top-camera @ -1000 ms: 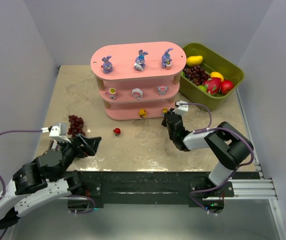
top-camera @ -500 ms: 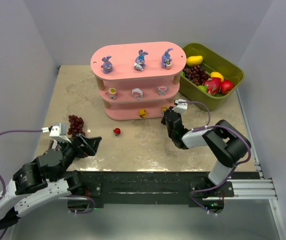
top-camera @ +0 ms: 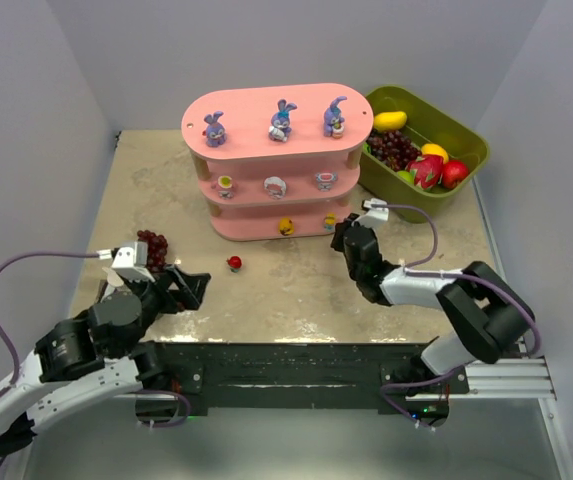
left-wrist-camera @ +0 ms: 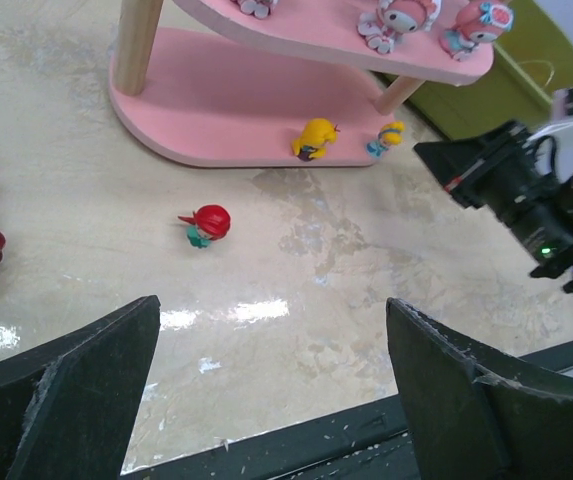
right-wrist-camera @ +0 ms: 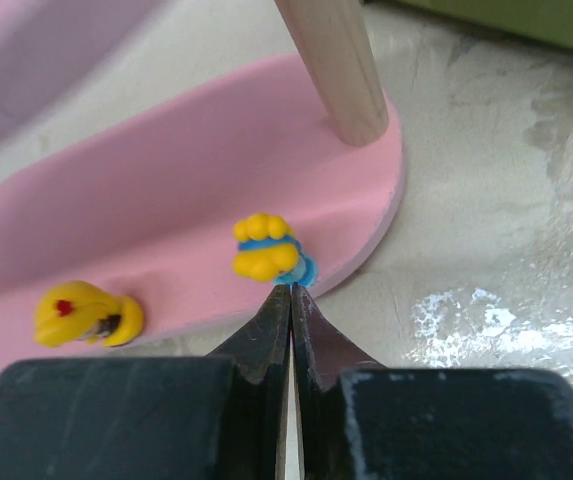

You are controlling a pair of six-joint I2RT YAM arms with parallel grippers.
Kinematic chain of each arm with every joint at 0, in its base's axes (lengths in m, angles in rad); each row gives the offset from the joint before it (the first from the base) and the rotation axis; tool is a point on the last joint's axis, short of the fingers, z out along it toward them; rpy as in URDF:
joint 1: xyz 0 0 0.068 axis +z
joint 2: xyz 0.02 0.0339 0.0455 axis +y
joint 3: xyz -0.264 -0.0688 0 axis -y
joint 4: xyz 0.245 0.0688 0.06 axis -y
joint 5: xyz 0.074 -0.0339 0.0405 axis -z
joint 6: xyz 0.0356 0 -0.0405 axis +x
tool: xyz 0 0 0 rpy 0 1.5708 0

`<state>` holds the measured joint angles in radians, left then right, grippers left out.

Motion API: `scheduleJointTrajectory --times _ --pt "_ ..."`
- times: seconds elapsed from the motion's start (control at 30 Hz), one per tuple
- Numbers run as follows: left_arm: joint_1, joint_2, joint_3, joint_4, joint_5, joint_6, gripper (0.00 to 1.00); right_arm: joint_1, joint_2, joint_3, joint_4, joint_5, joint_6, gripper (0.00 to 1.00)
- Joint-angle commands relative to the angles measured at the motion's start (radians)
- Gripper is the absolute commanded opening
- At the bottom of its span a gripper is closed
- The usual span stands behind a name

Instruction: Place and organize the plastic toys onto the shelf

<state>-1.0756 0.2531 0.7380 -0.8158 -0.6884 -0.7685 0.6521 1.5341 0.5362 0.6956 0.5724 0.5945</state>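
On the pink three-tier shelf [top-camera: 256, 105] eight plastic figurines [top-camera: 284, 120] are set; one red figurine [top-camera: 234, 263] is left at seven o'clock. Right gripper [right-wrist-camera: 288, 295] is closed, left gripper [left-wrist-camera: 274, 310] spread wide.

Plain grey walls [top-camera: 46, 120], beige marbled tabletop [top-camera: 296, 290], glossy light reflections

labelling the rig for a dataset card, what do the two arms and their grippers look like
The left arm and right arm match: black joints, white link covers, a looping purple cable each. The left gripper and right gripper have matte black fingers tapering to wedges.
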Motion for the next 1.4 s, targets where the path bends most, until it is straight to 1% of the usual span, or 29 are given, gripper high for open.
scheduleJointTrajectory --times 0.0,0.03,0.1,0.13,0.2,0.23,0.3,0.33,0.4,0.43,0.5,0.53,0.6,0.63,0.7,0.73,0.77,0.8,0.83,0.9,0.97,1.0,1.07,1.1,1.17,1.2,1.27,1.3,1.37 --pt "-0.001 0.089 0.011 0.052 -0.019 -0.028 1.0 -0.002 -0.117 -0.004 -0.143 0.001 0.118 0.12" --pt "-0.001 0.119 0.011 0.059 -0.017 -0.029 1.0 -0.003 -0.144 -0.005 -0.192 0.003 0.139 0.17" --pt "-0.001 0.146 -0.002 0.09 -0.013 -0.037 1.0 -0.005 -0.169 0.004 -0.244 0.015 0.178 0.21" --pt "-0.001 0.172 -0.008 0.113 -0.01 -0.038 1.0 -0.005 -0.192 0.011 -0.307 0.029 0.191 0.28" --pt "-0.001 0.196 -0.035 0.138 -0.005 -0.049 1.0 -0.005 -0.216 0.018 -0.35 0.055 0.218 0.32" --pt "-0.001 0.216 -0.048 0.17 -0.003 -0.054 1.0 -0.003 -0.227 0.013 -0.369 0.052 0.225 0.38" --pt "-0.001 0.236 -0.097 0.219 0.012 -0.046 1.0 -0.005 -0.253 0.007 -0.37 0.034 0.231 0.45" --pt "-0.001 0.256 -0.135 0.272 0.018 -0.043 1.0 -0.005 -0.259 0.004 -0.372 0.026 0.231 0.54" --pt "-0.001 0.278 -0.173 0.334 0.026 -0.023 1.0 -0.005 -0.259 0.005 -0.372 0.008 0.222 0.6" --pt "-0.001 0.3 -0.213 0.395 0.029 -0.014 1.0 -0.005 -0.256 0.007 -0.37 -0.003 0.219 0.64" --pt "-0.001 0.331 -0.248 0.45 0.027 0.015 0.99 -0.003 -0.243 0.008 -0.367 -0.02 0.214 0.68" --pt "-0.001 0.34 -0.285 0.505 0.026 0.029 1.0 -0.003 -0.236 0.011 -0.366 -0.038 0.214 0.69" --pt "-0.003 0.357 -0.317 0.549 0.003 0.047 0.99 -0.005 -0.218 0.013 -0.36 -0.052 0.208 0.7" --pt "-0.001 0.357 -0.35 0.596 -0.006 0.058 0.99 -0.005 -0.212 0.016 -0.357 -0.061 0.206 0.71" --pt "-0.001 0.356 -0.388 0.659 -0.033 0.11 0.99 -0.005 -0.194 0.019 -0.352 -0.072 0.206 0.71" --pt "-0.001 0.357 -0.42 0.717 -0.046 0.129 0.99 -0.003 -0.19 0.021 -0.347 -0.075 0.208 0.71" --pt "-0.001 0.36 -0.434 0.74 -0.09 0.138 0.99 -0.003 -0.184 0.022 -0.344 -0.086 0.206 0.71" --pt "-0.001 0.374 -0.448 0.774 -0.105 0.173 0.99 -0.005 -0.177 0.024 -0.347 -0.089 0.208 0.71" --pt "-0.001 0.383 -0.463 0.853 -0.114 0.193 0.98 -0.003 -0.172 0.031 -0.349 -0.092 0.208 0.71" --pt "0.0 0.435 -0.451 0.872 -0.141 0.201 0.96 -0.003 -0.167 0.034 -0.349 -0.1 0.206 0.7" --pt "0.008 0.488 -0.425 0.885 -0.157 0.199 0.92 -0.003 -0.161 0.033 -0.343 -0.108 0.206 0.68" --pt "0.011 0.544 -0.411 0.868 -0.163 0.171 0.9 -0.003 -0.16 0.027 -0.315 -0.136 0.197 0.61" --pt "0.017 0.592 -0.365 0.781 -0.178 0.115 0.86 -0.002 -0.149 0.019 -0.277 -0.193 0.179 0.49" --pt "0.019 0.622 -0.352 0.755 -0.184 0.103 0.84 0.007 -0.141 0.001 -0.216 -0.256 0.177 0.38" --pt "0.022 0.635 -0.33 0.738 -0.174 0.095 0.83 0.035 -0.097 -0.015 -0.138 -0.316 0.168 0.32" --pt "0.025 0.635 -0.327 0.741 -0.166 0.097 0.83 0.085 -0.079 -0.016 -0.086 -0.325 0.169 0.26" --pt "0.048 0.63 -0.325 0.757 -0.131 0.109 0.82 0.151 -0.013 -0.002 -0.05 -0.304 0.151 0.22" --pt "0.061 0.623 -0.328 0.77 -0.111 0.118 0.82 0.211 0.01 0.016 -0.03 -0.289 0.149 0.17" --pt "0.115 0.617 -0.338 0.794 -0.041 0.129 0.81 0.253 0.047 0.025 0.011 -0.284 0.156 0.12"
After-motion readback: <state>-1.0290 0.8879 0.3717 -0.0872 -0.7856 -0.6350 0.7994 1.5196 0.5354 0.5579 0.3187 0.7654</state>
